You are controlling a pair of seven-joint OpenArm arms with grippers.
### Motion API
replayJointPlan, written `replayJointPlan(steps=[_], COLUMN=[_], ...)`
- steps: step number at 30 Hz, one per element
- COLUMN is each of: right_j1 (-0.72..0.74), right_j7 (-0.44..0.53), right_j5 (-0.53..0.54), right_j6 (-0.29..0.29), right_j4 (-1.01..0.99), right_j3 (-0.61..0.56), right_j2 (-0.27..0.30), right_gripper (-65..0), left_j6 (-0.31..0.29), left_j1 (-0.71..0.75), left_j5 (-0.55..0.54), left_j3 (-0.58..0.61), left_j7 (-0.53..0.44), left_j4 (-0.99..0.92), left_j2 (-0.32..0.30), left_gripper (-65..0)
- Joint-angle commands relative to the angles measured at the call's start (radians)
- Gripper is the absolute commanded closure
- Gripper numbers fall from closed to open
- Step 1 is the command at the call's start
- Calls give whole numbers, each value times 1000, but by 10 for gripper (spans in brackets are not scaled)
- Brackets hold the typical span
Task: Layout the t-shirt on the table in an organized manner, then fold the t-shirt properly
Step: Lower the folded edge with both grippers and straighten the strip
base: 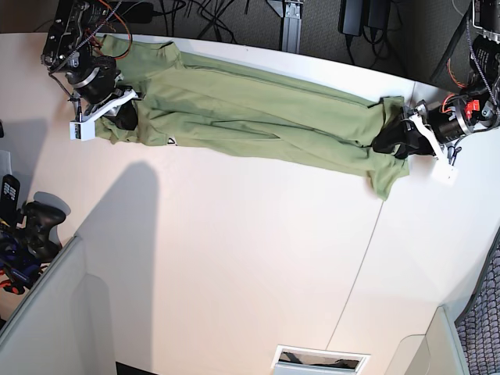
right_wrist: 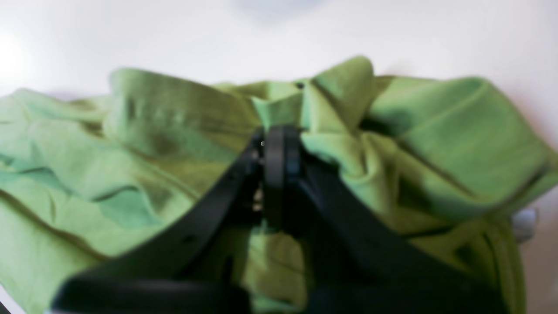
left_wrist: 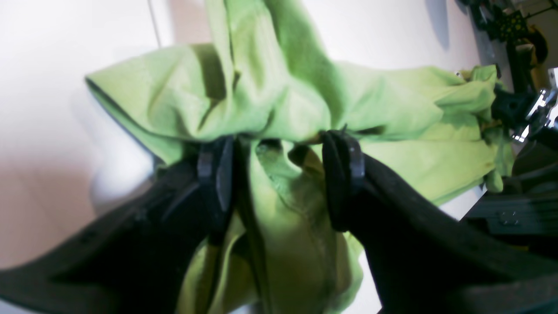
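The olive-green t-shirt (base: 250, 109) lies stretched into a long, rumpled band along the far side of the white table (base: 234, 258). My right gripper (base: 125, 117) is at the band's left end in the base view. Its wrist view shows the jaws pressed together (right_wrist: 279, 139) with a fold of the t-shirt (right_wrist: 130, 131) rising from their tips. At the band's right end sits my left gripper (base: 391, 139). In its wrist view the gripper (left_wrist: 279, 174) has its fingers (left_wrist: 216, 174) partly apart, and bunched t-shirt cloth (left_wrist: 283, 87) hangs loosely between them.
A thin dark seam (base: 359, 266) crosses the table on the right. A game controller (base: 39, 223) and a grey panel (base: 47, 312) sit off the left edge. Cables hang behind the far edge. A rectangular slot (base: 319, 359) opens at the near edge.
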Motion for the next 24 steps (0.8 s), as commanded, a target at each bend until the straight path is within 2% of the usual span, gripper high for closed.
replayJointPlan(steps=[1, 13, 16, 22, 24], right_j1=[8, 8, 8, 8, 8], right_j7=[-8, -8, -9, -27, -27], right_j5=[4, 4, 4, 4, 4], right_j6=[3, 3, 3, 3, 3], right_j4=[13, 4, 3, 3, 3], right_j3=[5, 5, 5, 5, 5], right_j2=[11, 11, 11, 11, 11], right_gripper=[0, 0, 0, 0, 0], left_j6=[-12, -12, -12, 77, 99], left_j1=[-14, -60, -61, -61, -61], left_j5=[-13, -3, 47, 148, 179], left_j3=[-6, -6, -6, -6, -6], left_j7=[-37, -47, -64, -114, -132], left_j4=[12, 12, 12, 12, 12], left_j2=[-10, 1, 26, 74, 81], left_gripper=[-344, -344, -344, -343, -305])
